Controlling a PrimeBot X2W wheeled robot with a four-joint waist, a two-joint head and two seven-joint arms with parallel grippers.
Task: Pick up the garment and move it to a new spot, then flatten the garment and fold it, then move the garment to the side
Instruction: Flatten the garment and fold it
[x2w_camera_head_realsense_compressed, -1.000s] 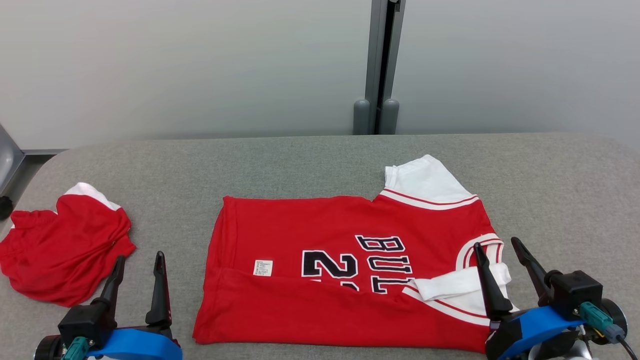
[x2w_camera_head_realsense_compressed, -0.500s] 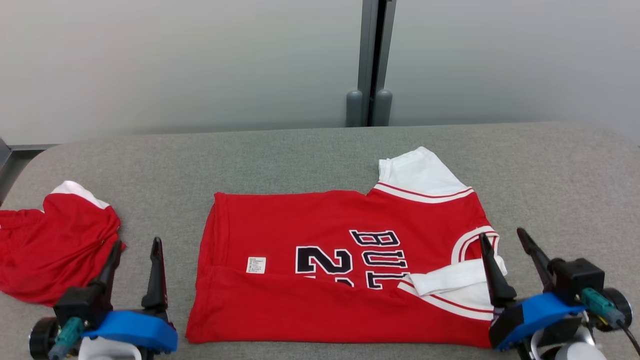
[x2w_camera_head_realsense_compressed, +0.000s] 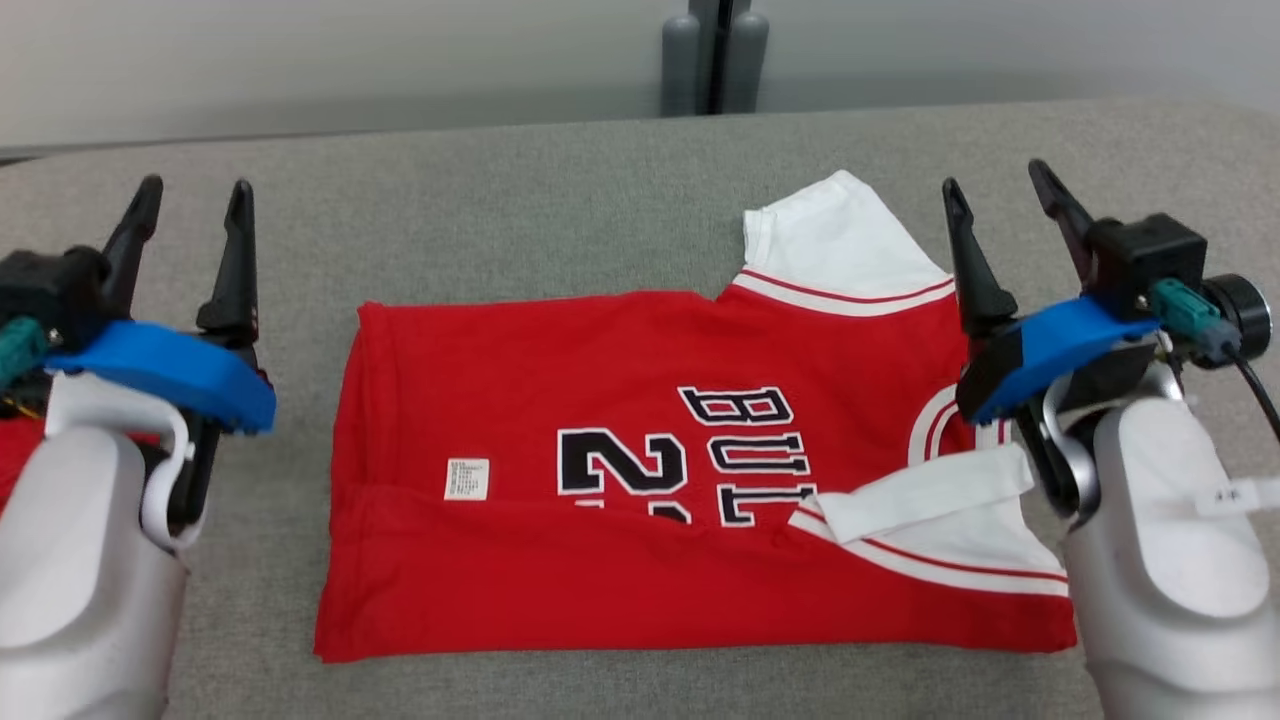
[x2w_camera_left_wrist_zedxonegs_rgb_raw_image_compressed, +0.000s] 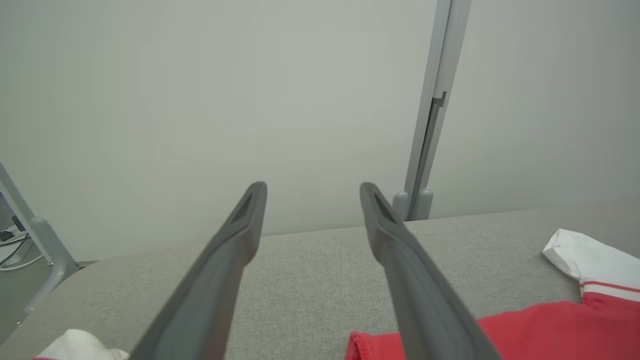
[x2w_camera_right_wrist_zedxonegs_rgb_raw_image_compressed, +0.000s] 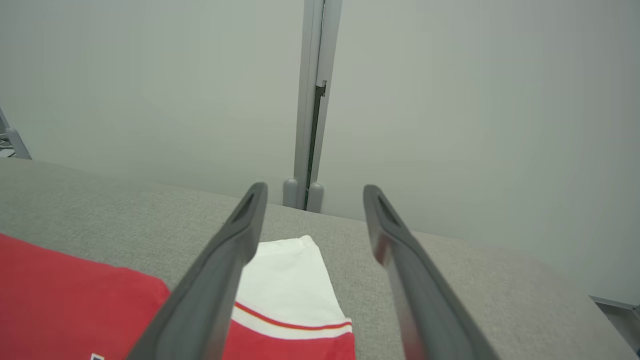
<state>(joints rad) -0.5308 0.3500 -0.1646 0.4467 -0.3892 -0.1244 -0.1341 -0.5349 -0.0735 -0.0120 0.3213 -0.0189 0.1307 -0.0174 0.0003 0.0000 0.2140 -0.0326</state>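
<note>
Garment (x2w_camera_head_realsense_compressed: 600, 380) flanked by left end effector (x2w_camera_head_realsense_compressed: 195, 188), right end effector (x2w_camera_head_realsense_compressed: 992, 176), seemingly hovering.

Red jersey (x2w_camera_head_realsense_compressed: 600, 350) with white sleeves and black lettering lies flat mid grey table (x2w_camera_head_realsense_compressed: 560, 220), near long edge folded up over the print, one white sleeve tucked across at right, other sleeve poking toward far side.

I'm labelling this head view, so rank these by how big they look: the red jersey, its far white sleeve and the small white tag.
Largest: jersey.
Next: sleeve.
Smallest: tag.
All lie on the table, so the order is clear.
</note>
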